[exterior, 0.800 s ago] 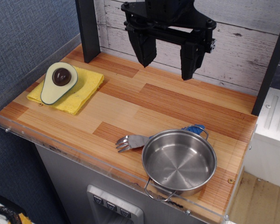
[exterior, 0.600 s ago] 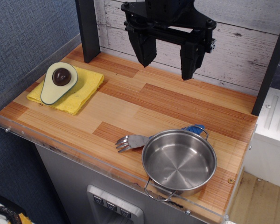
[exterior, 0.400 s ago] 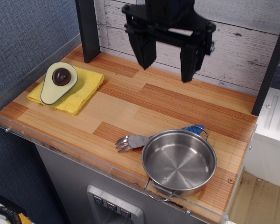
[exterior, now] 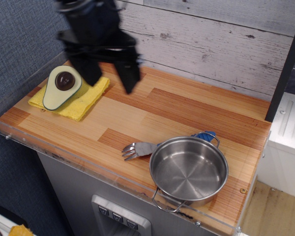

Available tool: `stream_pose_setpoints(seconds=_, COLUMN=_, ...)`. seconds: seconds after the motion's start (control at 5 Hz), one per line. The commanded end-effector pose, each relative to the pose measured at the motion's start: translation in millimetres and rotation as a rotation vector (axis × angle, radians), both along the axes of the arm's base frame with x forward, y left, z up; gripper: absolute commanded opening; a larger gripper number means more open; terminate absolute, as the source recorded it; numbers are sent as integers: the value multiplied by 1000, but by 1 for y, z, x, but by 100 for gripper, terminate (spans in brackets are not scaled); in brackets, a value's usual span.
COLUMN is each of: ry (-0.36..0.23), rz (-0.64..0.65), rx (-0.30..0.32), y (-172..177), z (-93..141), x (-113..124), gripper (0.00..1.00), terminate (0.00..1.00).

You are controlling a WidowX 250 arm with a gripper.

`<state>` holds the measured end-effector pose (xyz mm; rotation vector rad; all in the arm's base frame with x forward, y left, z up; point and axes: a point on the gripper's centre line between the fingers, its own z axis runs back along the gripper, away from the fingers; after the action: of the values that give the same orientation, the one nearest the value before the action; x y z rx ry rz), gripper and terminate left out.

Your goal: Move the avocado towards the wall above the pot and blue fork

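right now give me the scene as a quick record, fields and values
avocado: flat on yellow cloth, far left of table, pit up
gripper: open, empty, blurred, just right of avocado
pot: empty, near right table edge
fork: touching pot's left rim, tines pointing left
wall: behind table, space in front bare
task: avocado not yet grasped

Glossy steel pot (exterior: 189, 170), matt yellow cloth (exterior: 73, 98), weathered plank wall (exterior: 211, 44).

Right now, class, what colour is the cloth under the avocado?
Yellow. The cloth lies under the avocado, seen clearly in the only view, observation.image.
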<state>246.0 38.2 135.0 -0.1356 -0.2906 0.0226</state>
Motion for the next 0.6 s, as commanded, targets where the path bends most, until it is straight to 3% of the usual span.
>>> stream_pose_setpoints(seconds=0.0, ry=20, rz=-18, rx=99, y=60, z=4, x=6, gripper=100, terminate=0)
stream_pose_setpoints(seconds=0.4, ry=96, rz=-91, rx=207, y=102, z=3, x=18, gripper=100, terminate=0)
